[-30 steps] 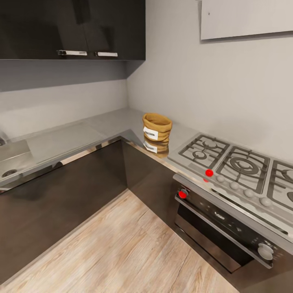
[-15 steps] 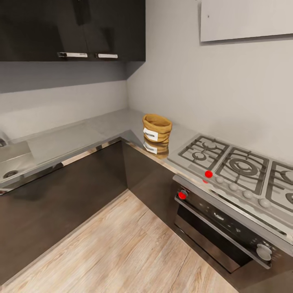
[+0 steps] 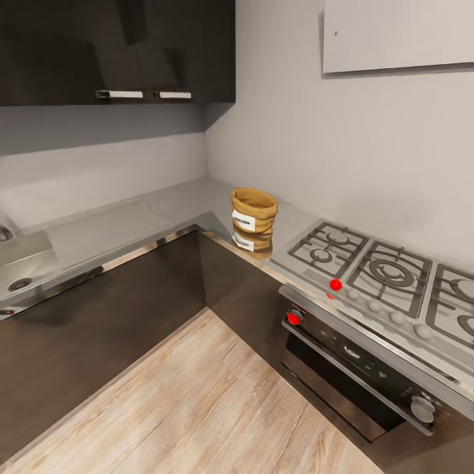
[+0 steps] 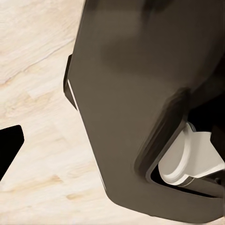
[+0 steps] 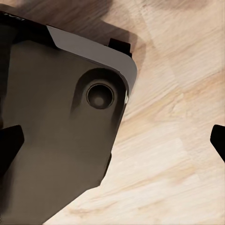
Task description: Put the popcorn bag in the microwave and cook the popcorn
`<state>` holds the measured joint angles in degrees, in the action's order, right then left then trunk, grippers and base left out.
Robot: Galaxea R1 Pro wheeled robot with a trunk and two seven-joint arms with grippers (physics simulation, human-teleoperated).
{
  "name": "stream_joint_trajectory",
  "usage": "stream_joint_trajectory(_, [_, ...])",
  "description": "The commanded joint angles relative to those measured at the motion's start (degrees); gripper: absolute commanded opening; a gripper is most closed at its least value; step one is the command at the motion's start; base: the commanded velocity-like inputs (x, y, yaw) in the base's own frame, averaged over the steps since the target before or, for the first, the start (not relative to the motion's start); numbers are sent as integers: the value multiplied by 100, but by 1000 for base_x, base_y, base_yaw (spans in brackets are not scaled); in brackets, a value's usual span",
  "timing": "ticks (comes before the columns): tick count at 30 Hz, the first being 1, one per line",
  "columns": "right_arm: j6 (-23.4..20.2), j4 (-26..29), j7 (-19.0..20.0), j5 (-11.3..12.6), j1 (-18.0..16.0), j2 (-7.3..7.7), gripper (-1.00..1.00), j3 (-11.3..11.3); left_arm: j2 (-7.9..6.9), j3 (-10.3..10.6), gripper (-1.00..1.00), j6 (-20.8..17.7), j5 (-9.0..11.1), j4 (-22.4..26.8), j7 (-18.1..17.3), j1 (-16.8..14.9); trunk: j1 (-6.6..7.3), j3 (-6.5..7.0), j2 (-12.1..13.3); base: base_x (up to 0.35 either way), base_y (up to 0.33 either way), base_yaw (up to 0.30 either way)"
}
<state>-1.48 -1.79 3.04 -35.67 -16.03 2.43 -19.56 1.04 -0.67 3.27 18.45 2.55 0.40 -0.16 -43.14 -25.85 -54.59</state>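
Corner kitchen: the sack (image 3: 253, 210) stands untouched on the counter (image 3: 164, 207) beside the hob (image 3: 375, 273); everything remains. Claw states: both open.

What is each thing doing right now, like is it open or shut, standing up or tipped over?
popcorn bag: upright on the countertop, mouth open, rim rolled, untouched.
oven: door shut.
upper cabinets: doors shut.
gas hob: no flames, nothing on the burners.
right gripper: fingertips at the picture's edges, spread wide, open, holding nothing, over the wooden floor.
left gripper: both dark fingertips show, spread wide; open.
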Motion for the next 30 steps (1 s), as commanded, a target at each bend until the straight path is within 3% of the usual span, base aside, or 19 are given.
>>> stream_joint_trajectory(1, [-11,-6,13,-46,-5,3,100,-48,2,-4,100,16,20,-1,4,-2,22,14,38,0,0,0])
stream_joint_trajectory(30, [-86,-4,21,-10,-5,19,100,-59,2,-5,100,-19,27,-4,4,-2,659,534,1201,0,0,0])
